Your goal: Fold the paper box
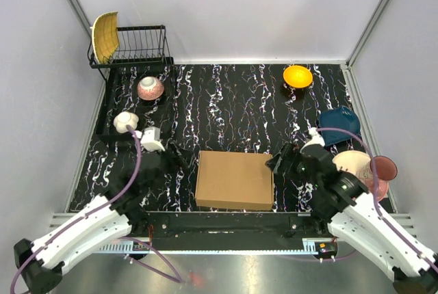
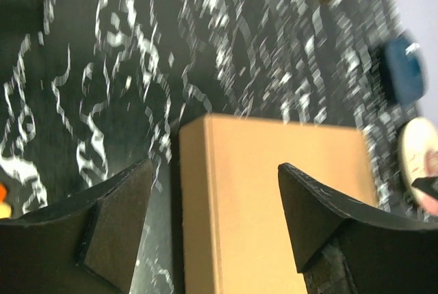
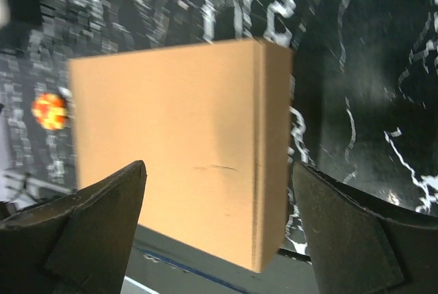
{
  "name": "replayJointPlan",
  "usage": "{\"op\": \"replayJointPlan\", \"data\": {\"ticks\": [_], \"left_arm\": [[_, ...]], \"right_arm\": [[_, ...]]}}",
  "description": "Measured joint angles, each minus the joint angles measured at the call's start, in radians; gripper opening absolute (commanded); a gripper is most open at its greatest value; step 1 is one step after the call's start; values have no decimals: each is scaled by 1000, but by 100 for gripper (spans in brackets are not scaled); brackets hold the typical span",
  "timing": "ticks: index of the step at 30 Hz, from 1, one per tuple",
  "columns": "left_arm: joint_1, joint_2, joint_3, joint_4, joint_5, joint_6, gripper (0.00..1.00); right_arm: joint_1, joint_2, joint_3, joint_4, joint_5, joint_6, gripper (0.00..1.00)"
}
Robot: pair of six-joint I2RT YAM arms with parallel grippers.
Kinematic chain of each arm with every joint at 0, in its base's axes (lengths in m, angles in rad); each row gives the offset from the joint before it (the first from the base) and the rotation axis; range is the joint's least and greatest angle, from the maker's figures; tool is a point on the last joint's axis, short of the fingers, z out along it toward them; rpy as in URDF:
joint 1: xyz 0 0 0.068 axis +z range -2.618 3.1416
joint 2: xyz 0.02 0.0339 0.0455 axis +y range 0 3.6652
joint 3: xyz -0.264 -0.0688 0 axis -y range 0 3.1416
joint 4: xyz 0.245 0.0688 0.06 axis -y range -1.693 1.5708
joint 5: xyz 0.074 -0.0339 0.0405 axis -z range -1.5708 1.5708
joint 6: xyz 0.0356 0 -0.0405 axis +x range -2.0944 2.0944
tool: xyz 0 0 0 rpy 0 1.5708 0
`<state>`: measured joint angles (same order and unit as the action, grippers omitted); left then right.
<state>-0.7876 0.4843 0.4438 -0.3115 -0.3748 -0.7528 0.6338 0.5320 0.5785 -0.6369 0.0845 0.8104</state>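
The paper box (image 1: 235, 180) lies flat and closed in the lower middle of the top view, on the black, white-veined table (image 1: 233, 109), with its near side close to the table's front edge.

The left gripper (image 1: 172, 156) sits just beside the box's upper left corner. Its wrist view shows the jaws spread wide and holding nothing, with the box's (image 2: 274, 198) left edge between the two dark fingers (image 2: 116, 225). The right gripper (image 1: 279, 160) is at the upper right corner, also wide open and empty. In its own view the box (image 3: 171, 143) fills the gap between the fingers (image 3: 89, 219). Whether either gripper touches the cardboard cannot be told.

The other things ring the box, all well apart from it:
- An orange bowl (image 1: 298, 75) stands in the upper right of the table.
- A dark blue dish (image 1: 340, 124) sits below it, just beyond the right arm.
- A pale bowl (image 1: 352, 163) and a dark red bowl (image 1: 384, 167) crowd the right edge, partly hidden behind that arm.
- A wire dish rack (image 1: 140, 44) in the upper left holds a yellow plate (image 1: 105, 36) on edge.
- A black tray (image 1: 109, 102) below the rack carries a pink bowl (image 1: 150, 87) and a white cup (image 1: 125, 121) — the cup is near the left arm's wrist.
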Motion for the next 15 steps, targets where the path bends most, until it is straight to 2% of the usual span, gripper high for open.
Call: {"op": "replayJointPlan", "data": {"ticks": [6, 9, 15], "left_arm": [[-1, 165, -163, 79, 121, -85, 79], [-3, 239, -192, 127, 168, -108, 78], [-3, 393, -193, 324, 225, -108, 72]], "right_arm": [[0, 129, -131, 49, -26, 40, 93], [0, 196, -158, 103, -34, 47, 90], [0, 297, -210, 289, -60, 58, 77]]}}
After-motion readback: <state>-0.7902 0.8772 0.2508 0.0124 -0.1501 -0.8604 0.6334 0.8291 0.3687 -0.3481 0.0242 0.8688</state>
